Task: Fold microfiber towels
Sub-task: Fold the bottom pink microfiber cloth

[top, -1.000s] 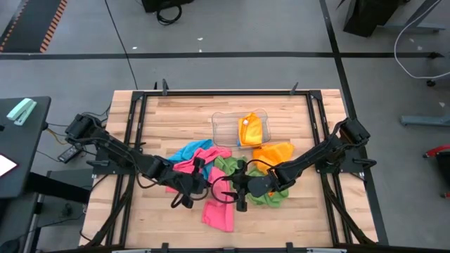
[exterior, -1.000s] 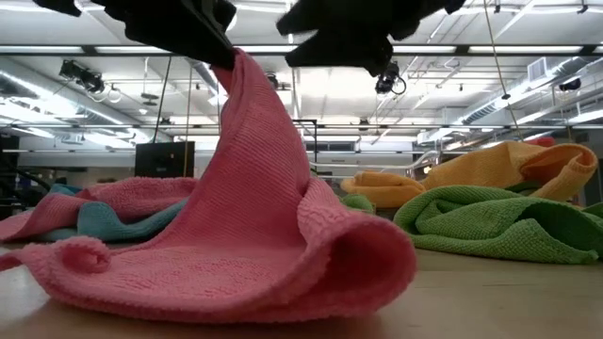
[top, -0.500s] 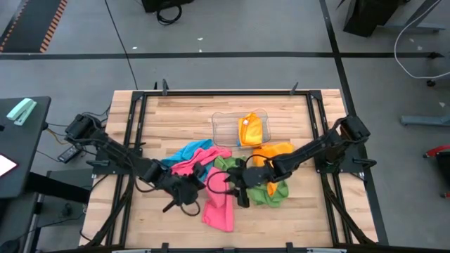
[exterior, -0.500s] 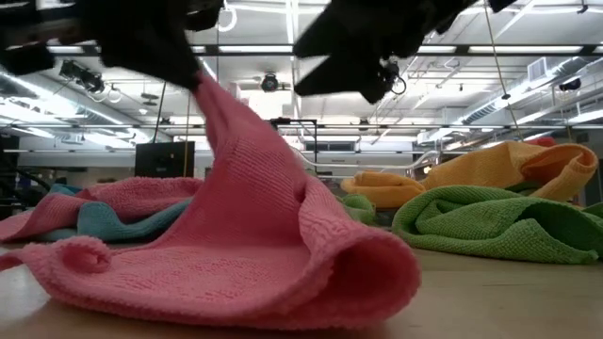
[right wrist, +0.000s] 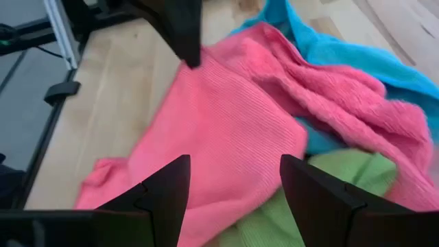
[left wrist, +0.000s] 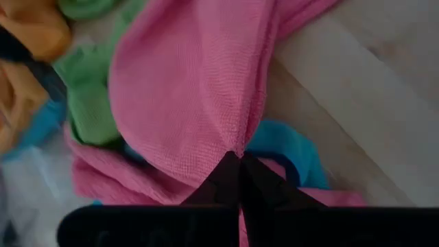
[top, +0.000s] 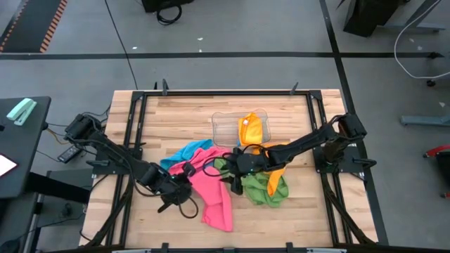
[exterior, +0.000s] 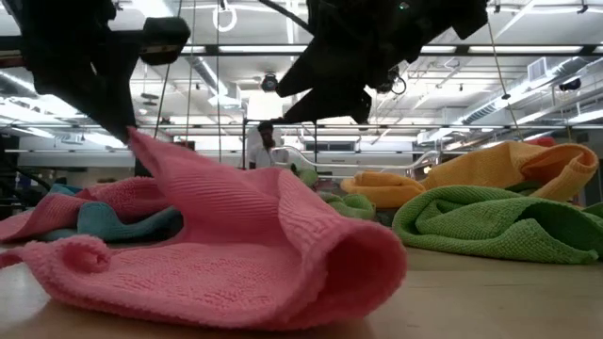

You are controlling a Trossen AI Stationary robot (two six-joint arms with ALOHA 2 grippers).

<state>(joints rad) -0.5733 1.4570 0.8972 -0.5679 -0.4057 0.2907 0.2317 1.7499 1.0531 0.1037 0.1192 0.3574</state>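
Left gripper [left wrist: 236, 159] fingers pinch the pink towel [top: 214, 193]; right gripper [right wrist: 233, 180] fingers gape above it, empty.

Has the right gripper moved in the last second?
Yes. In the high view the right gripper has shifted away from the table's near edge, toward the clear plastic tray, and now hangs open over the pink towel.

Even, bright overhead light is falling on my table [top: 176, 119] in the high view, giving only faint shadows and no glare. In the low view the ceiling lamps [exterior: 311, 99] behind are burning out white, so my arms are showing as black silhouettes, while the near pink towel [exterior: 236, 254] is staying crisp. My left wrist view is looking soft, the wood washing out pale, and my right wrist view is blurring slightly.
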